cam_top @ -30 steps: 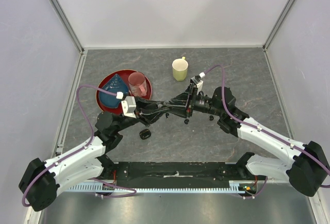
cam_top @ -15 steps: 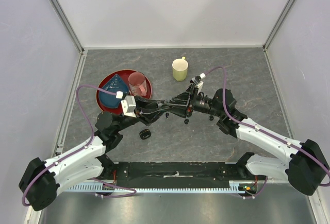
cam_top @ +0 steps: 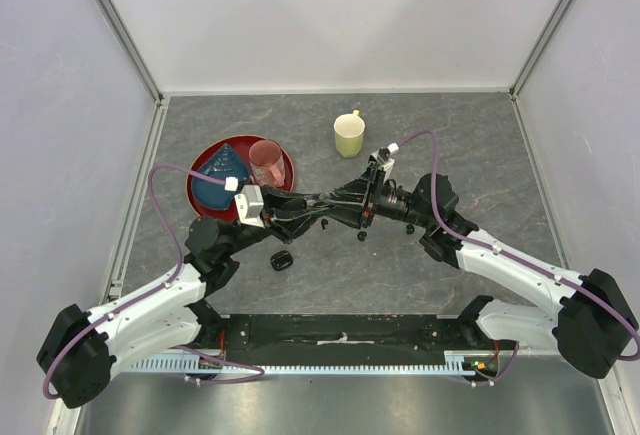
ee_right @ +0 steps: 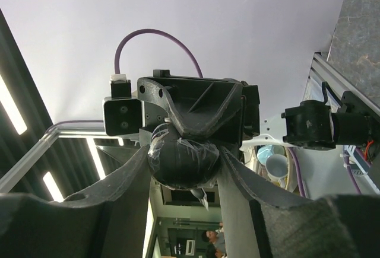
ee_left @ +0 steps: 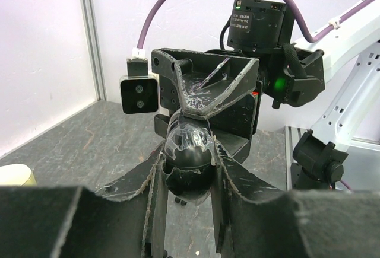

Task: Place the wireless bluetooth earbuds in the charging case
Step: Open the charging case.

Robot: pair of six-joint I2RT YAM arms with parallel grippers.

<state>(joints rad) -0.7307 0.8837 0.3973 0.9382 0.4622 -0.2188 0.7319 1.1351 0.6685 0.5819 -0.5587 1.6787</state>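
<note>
Above the middle of the table both grippers meet at one glossy black oval charging case (ee_left: 189, 145) wrapped in clear tape. My left gripper (ee_left: 189, 164) is slightly open at the case, its fingers not gripping it. From the opposite side my right gripper (ee_right: 184, 164) is shut on the same case (ee_right: 181, 157), turned crosswise to the left one. From above, the left gripper (cam_top: 323, 202) and right gripper (cam_top: 352, 202) are tip to tip. Tiny black earbuds lie on the table below, one earbud (cam_top: 362, 237) under the grippers and another earbud (cam_top: 410, 228) to the right.
A second black oval pod (cam_top: 281, 260) lies on the table in front of the left arm. A yellow mug (cam_top: 348, 136) stands behind the grippers. At the back left a red plate (cam_top: 196, 201) carries a blue cone (cam_top: 222, 173) and a pink cup (cam_top: 266, 162).
The right arm has stayed almost still. Both grippers stay together at the case.
</note>
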